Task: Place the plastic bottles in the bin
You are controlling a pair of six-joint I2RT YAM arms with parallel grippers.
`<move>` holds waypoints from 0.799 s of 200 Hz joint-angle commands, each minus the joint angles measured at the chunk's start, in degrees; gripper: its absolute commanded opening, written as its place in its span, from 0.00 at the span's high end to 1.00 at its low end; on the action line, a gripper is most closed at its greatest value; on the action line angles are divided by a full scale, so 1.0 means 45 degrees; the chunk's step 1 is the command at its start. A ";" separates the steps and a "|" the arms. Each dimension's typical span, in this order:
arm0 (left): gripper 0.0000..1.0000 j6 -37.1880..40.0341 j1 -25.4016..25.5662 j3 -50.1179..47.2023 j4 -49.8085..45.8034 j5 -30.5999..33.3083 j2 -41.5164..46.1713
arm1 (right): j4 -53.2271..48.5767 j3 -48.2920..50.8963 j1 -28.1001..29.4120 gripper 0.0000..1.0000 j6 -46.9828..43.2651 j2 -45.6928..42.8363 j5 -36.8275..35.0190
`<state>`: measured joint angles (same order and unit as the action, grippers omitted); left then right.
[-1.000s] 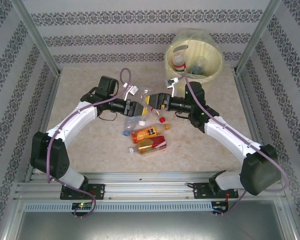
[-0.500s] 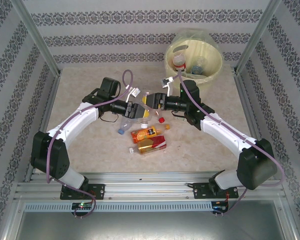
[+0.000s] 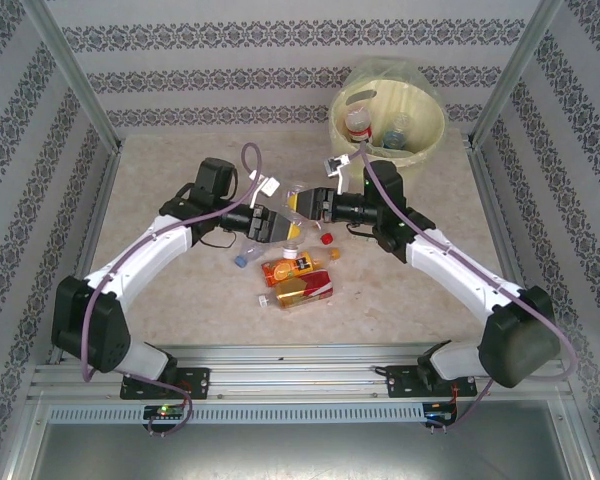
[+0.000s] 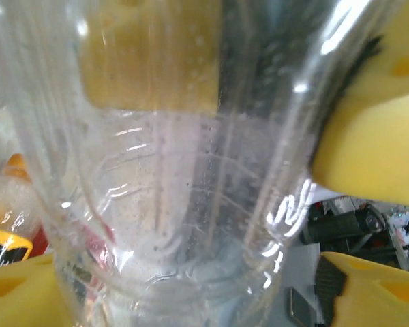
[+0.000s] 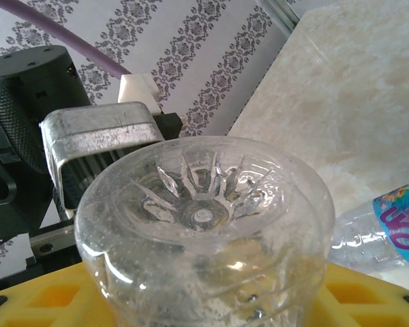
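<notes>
Beige marbled tabletop [image 3: 180, 300] lies inside a stall of striped, patterned wallpaper [image 3: 280, 75] with aluminium posts [image 3: 75, 85] at its corners. We see the pale yellow bin [image 3: 435, 125] in the far right corner, with a red-labelled bottle [image 3: 357, 122] and a paler bottle [image 3: 398, 130] upright inside it. Near the middle of the table lie an orange bottle and a red-and-gold one side by side, a small bottle with a blue cap [image 3: 250, 254] just left of them, and a red cap [image 3: 326, 239].

Both arms reach inward and meet above this litter, well short of the bin. Between them hangs a clear bottle [image 3: 297, 207]. The right gripper [image 3: 307, 205] is clamped on the clear bottle, whose ribbed base faces the right wrist camera and sits tight between the yellow fingers [image 5: 48, 300]. The left gripper [image 3: 282, 222] has its jaws apart around the same bottle, one finger [image 4: 375, 289] standing off its wall.
</notes>
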<state>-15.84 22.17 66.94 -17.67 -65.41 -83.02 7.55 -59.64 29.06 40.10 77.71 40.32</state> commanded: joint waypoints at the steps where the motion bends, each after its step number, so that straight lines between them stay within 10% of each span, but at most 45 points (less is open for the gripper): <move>1: 0.04 -0.0759 0.0140 -0.0408 0.2349 0.0331 0.0769 | -0.0583 -0.0458 0.0120 0.46 -0.0633 -0.0803 -0.0347; 83: 0.00 -0.2431 0.0146 -0.3483 0.9100 0.2219 0.3406 | -0.5482 -0.2177 0.0047 0.46 -0.3376 -0.2915 -0.3497; 160: 0.00 -0.2487 0.0141 -0.4055 1.0363 0.2733 0.4697 | -0.8566 -0.5492 -0.0346 0.48 -0.6223 -0.3124 -0.8434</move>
<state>-26.44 22.17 49.34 23.51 -53.65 -64.10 -26.06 -79.02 28.93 18.59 63.57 13.47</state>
